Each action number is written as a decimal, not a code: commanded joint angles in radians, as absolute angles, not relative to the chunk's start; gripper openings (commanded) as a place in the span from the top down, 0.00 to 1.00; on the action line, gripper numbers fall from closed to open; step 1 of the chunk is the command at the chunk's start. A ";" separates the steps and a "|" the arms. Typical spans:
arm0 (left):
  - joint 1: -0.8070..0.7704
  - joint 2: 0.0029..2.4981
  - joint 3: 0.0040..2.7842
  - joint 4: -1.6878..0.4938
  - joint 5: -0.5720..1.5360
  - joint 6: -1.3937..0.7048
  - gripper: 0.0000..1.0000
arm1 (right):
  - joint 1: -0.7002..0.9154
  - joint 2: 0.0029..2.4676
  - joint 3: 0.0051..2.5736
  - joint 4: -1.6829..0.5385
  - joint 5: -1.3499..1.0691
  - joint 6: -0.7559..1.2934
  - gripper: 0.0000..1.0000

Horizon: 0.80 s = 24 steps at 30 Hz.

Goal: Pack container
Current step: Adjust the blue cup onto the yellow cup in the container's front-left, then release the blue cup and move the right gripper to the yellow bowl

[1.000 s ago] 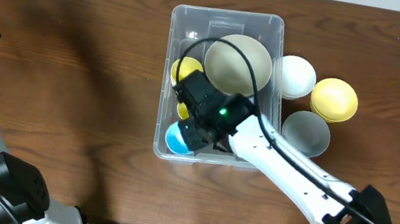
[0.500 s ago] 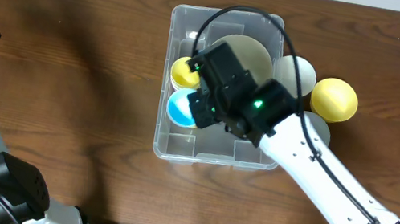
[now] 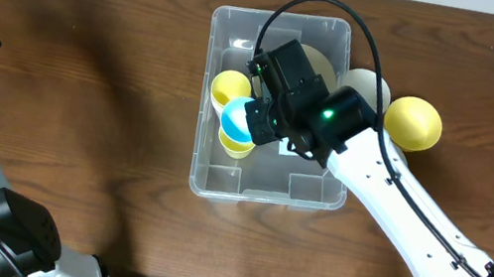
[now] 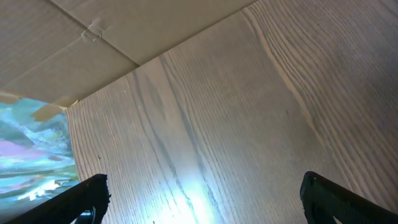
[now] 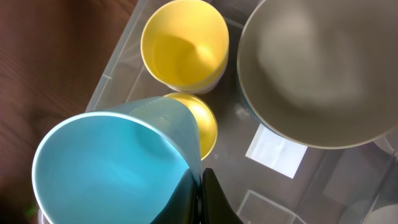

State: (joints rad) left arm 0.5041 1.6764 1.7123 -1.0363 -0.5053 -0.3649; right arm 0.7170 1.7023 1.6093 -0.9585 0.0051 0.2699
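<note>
The container sits mid-tabletop, where it was a second ago. What has changed is inside it. The blue cup was then low in the near-left corner. It has since travelled along the left wall and now hangs tilted above a second yellow cup, just beside the upright yellow cup. The right arm has swung toward the far end with it.

From overhead, that arm covers most of the pale bowl in the container's far half, and also its own fingers. The wrist view cuts the bowl off at the frame edge and shows a white label on the clear floor.

The right end effector is inside the container's left half, above the floor, pressed together on the blue cup's thin wall. The left end effector appears only in its own camera. Its tips are spread wide with nothing between them, over pale wood grain, and I cannot tell where that is relative to the container.
</note>
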 commanded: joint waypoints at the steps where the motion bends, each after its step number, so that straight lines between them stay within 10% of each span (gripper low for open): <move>1: 0.508 1.684 1.716 -1.038 -0.524 -0.360 0.02 | 0.712 1.744 1.621 -0.957 0.019 0.265 0.99; 9: 0.508 1.684 1.716 -1.038 -0.524 -0.360 0.02 | 0.712 1.809 1.621 -0.946 0.019 0.265 0.99; 17: 0.508 1.684 1.716 -1.038 -0.524 -0.360 0.02 | 0.712 1.813 1.621 -0.947 0.019 0.265 0.61; 24: 0.508 1.684 1.716 -1.038 -0.524 -0.360 0.02 | 0.676 1.770 1.621 -0.980 0.030 0.269 0.58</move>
